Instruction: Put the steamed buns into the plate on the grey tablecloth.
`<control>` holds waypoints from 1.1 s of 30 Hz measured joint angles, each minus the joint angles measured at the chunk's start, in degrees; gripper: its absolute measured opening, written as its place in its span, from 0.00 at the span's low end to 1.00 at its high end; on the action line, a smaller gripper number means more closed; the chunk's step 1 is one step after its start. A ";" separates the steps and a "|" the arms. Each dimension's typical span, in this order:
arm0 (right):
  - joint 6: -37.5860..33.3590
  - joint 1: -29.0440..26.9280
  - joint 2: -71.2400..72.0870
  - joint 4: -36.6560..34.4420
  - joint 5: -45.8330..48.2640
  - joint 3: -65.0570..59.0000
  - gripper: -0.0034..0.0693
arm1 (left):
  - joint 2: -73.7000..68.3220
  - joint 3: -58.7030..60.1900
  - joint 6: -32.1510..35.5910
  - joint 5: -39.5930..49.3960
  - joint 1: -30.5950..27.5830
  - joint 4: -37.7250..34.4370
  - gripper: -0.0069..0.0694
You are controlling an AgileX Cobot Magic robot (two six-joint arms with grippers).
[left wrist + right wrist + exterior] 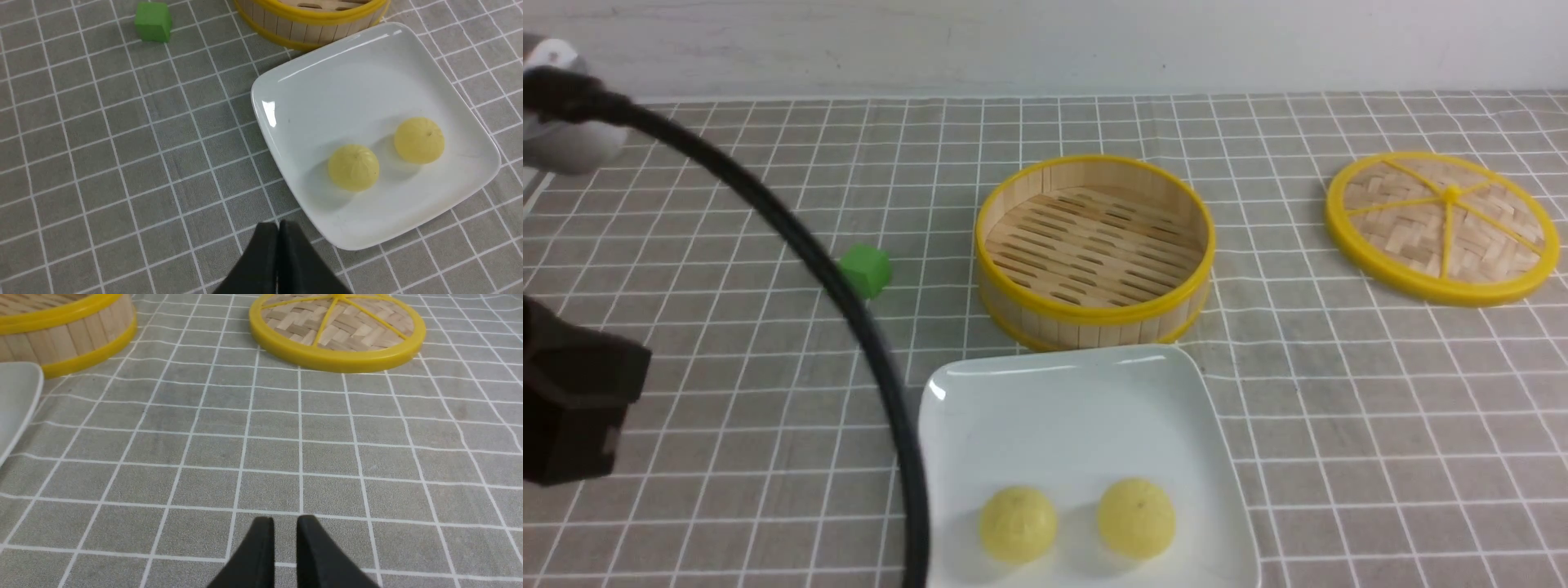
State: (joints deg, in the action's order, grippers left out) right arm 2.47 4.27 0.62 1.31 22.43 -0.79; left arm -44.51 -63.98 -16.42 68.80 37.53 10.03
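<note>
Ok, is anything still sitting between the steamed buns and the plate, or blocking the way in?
Nothing visible does. Both steamed buns already lie inside the plate on the grey tablecloth, side by side near its front edge. The steamer basket stands empty behind the plate. The left gripper is shut and holds nothing.

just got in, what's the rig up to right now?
Nothing is being held. Both steamed buns sit side by side in the white plate on the grey tablecloth, so the job looks done. The bamboo steamer is empty, with its lid lying apart from it. The left claw is shut beside the plate; the right claw is slightly parted over bare cloth.
</note>
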 joint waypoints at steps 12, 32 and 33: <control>0.00 0.00 0.00 0.00 0.00 0.00 0.22 | 26.83 26.78 -6.16 -18.85 0.00 -0.84 0.12; 0.00 0.00 0.00 0.00 0.00 0.00 0.25 | 35.15 49.99 -14.57 -46.86 0.00 1.10 0.14; 0.00 0.00 0.00 0.00 0.00 0.00 0.25 | 35.15 50.16 -14.57 -46.08 0.00 1.10 0.14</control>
State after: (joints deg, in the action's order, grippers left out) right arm 2.47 4.27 0.62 1.31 22.43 -0.79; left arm -9.36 -13.82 -31.00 22.71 37.53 11.13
